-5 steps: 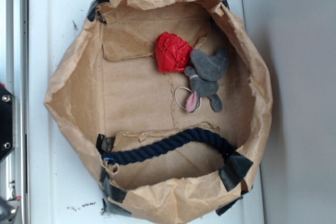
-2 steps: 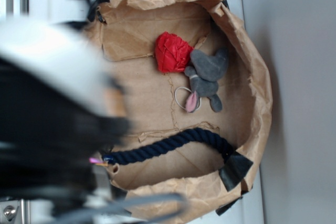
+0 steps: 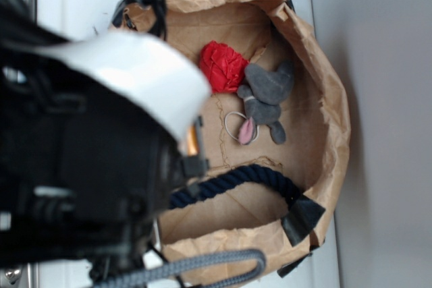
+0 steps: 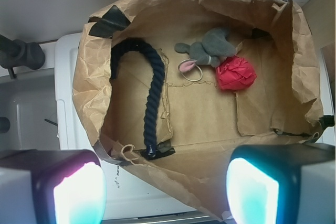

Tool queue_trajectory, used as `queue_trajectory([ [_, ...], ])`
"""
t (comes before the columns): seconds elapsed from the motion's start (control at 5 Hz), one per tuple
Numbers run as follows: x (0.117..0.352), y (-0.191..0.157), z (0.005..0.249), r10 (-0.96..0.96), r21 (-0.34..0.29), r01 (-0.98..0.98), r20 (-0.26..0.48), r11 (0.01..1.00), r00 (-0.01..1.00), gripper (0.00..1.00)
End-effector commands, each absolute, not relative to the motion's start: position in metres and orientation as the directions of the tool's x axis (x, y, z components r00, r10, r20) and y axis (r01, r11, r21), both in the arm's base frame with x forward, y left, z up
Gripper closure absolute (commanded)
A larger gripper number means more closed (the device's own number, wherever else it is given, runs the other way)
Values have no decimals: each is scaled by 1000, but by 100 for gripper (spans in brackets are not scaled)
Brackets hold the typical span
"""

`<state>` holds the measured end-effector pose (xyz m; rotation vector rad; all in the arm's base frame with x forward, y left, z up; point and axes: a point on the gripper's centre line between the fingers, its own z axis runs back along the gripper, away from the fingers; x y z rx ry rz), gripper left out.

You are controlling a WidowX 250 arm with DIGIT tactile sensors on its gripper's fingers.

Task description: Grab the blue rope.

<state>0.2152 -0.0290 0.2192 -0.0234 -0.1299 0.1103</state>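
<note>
Our gripper (image 4: 165, 190) is showing in the wrist view as two fingers (image 4: 79, 192) at the bottom corners of the frame, standing wide apart with nothing between them. Between them we are looking down over the near rim of the paper bag (image 4: 210, 182), so the fingers are hanging above that rim and are not touching anything inside.

In the exterior view we are seeing the arm (image 3: 94, 160) as a large blurred black and white mass filling the left half of the frame, covering the bag's left side and the left end of the rope. A grey braided cable (image 3: 196, 264) is looping out from under it along the bottom edge.

We are finding the blue rope (image 4: 152, 93) on the floor of the bag, in the left part of the wrist view: it is running up from a taped end near the bottom rim, then hooking over to the left near the top. In the exterior view the blue rope (image 3: 250, 180) is lying across the lower part of the bag, its right end reaching a patch of black tape (image 3: 304, 217).

Well apart from the rope, a grey plush mouse (image 4: 212, 48) is lying toward the upper right, touching a red ball (image 4: 236, 74).

The bag is sitting on a white surface (image 4: 68, 108).
</note>
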Motion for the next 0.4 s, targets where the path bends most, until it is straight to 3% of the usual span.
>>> queue_trajectory([
  [0.0,263,13,136,265,-59,-259,160,964,951,0],
  [0.2,261,22,97,325,-106,-310,183,945,928,0],
])
